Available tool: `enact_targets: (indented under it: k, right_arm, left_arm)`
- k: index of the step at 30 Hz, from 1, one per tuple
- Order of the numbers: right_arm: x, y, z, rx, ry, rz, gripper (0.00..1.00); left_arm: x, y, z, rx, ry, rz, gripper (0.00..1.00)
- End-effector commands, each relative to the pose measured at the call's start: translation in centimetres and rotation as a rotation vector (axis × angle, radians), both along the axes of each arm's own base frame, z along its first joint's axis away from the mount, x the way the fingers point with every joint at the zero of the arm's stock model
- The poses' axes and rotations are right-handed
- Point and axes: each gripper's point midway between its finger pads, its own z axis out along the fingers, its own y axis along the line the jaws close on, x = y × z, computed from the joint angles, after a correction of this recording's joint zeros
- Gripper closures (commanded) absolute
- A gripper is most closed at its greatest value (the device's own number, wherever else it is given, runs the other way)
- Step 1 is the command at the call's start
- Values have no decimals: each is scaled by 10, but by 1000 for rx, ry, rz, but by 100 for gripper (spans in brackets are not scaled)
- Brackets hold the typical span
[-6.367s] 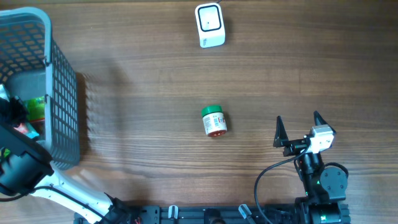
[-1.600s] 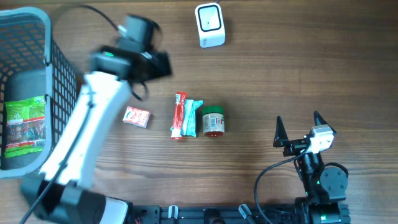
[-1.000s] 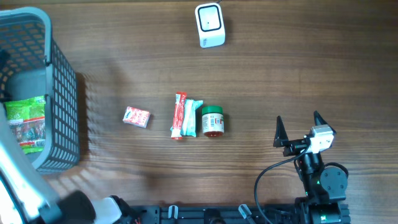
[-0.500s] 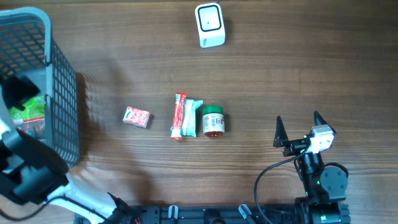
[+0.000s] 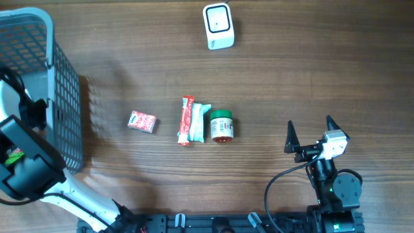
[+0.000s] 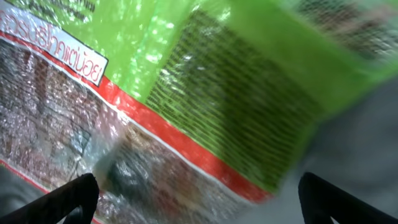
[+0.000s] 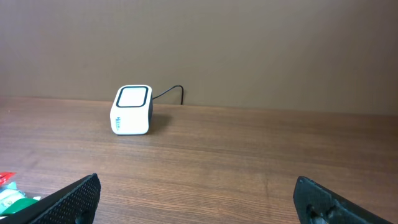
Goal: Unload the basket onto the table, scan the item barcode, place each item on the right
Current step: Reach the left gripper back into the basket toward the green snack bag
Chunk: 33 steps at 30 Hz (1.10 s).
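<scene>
The white barcode scanner stands at the far middle of the table, and it also shows in the right wrist view as the scanner. On the table lie a small red packet, a red and a teal stick pack and a green-lidded jar. My left gripper is down inside the grey basket, open, its fingers either side of a green, red and clear snack bag. Open and holding nothing, my right gripper rests at the near right.
The basket's mesh walls surround my left gripper at the table's left edge. The scanner's cable runs off behind it. The four table items lie in a row between the basket and my right arm.
My left arm swung from the table back over the basket and dropped in onto the snack bag. Three more items have joined the jar on the table. The right arm is still.
</scene>
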Motion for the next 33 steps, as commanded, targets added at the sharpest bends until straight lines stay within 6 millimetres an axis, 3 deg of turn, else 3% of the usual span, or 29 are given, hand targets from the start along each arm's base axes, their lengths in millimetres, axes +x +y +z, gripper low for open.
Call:
enact_targets:
  k: [1,5,6,8,13,17,20,24,28,30,33]
  right_arm:
    - [0,-3,1,10,-6,-14,0]
    - [0,-3,1,11,-6,-14,0]
    - [0,-3,1,10,-6,-14,0]
    - [0,-3,1,11,-6,-13,0]
    - [0,-3,1,10,-6,-14,0]
    - [0,-3,1,10,-6,-14,0]
    - [0,-3,1,10,-6,-14,0]
    - [0,-3,1,11,-6,-13,0]
    - [0,-3,1,10,-6,-14,0]
    - [0,-3,1,10,-6,-14,0]
    - [0,-3,1,11,-6,-14,0]
  left_arm:
    - [-17,4,-18,40,66,14,0]
    - [-17,4,-27,49,56,14,6]
    - [-16,4,-27,52,52,15,11]
    - [-14,7,-27,60,40,19,33]
    - [-17,12,-28,64,35,37,47]
    - [-25,20,-28,73,22,119,45]
    - [-32,26,-28,80,11,200,34]
    - [-40,33,-28,80,4,242,36]
    - [-34,31,-31,38,-44,255,59]
    - [-32,30,-31,34,-51,254,94]
    - [-31,29,-29,33,-50,250,96]
